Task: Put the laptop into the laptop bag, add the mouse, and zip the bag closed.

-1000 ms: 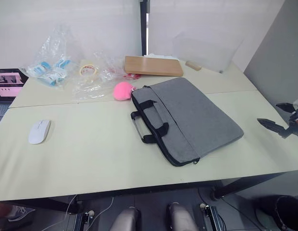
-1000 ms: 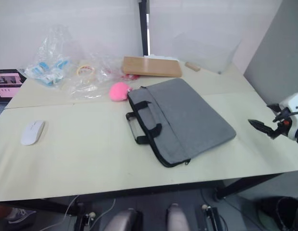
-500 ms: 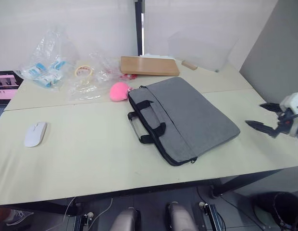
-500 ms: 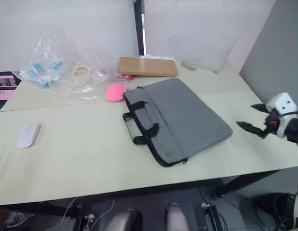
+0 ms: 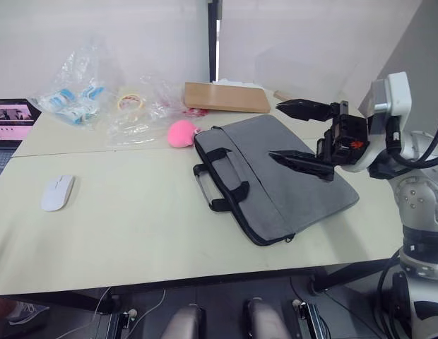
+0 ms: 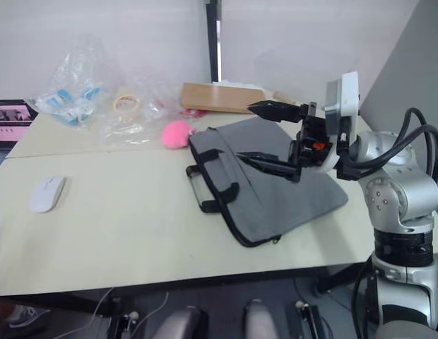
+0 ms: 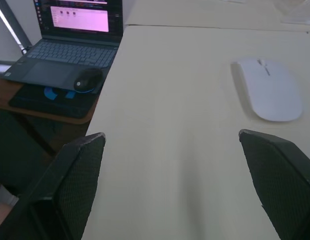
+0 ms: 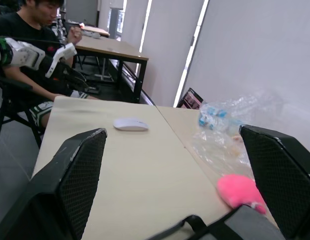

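The grey laptop bag [image 5: 275, 176] lies flat right of the table's middle, its black handles [image 5: 222, 176] pointing left. My right gripper [image 5: 274, 131] hovers open above the bag's far half, one finger over the other, holding nothing. The right wrist view looks between the open fingers [image 8: 70, 185] across the table to the mouse [image 8: 131, 124]. That white mouse [image 5: 57, 192] rests near the table's left side. In the left wrist view my left gripper [image 7: 170, 134] is open above bare table near the left edge, with the mouse [image 7: 270, 90] just ahead. The laptop is visible.
A pink plush toy [image 5: 181, 132] touches the bag's far left corner. Behind it lie a wooden board [image 5: 226, 97], a tape roll [image 5: 131, 104] and crumpled plastic bags [image 5: 78, 92]. A dark laptop with a lit screen [image 7: 70, 50] sits on a lower desk. A person [image 8: 35, 30] sits beyond.
My right arm has swung up and left from beside the table's right edge to above the bag, staying open. The bag and mouse have not moved.
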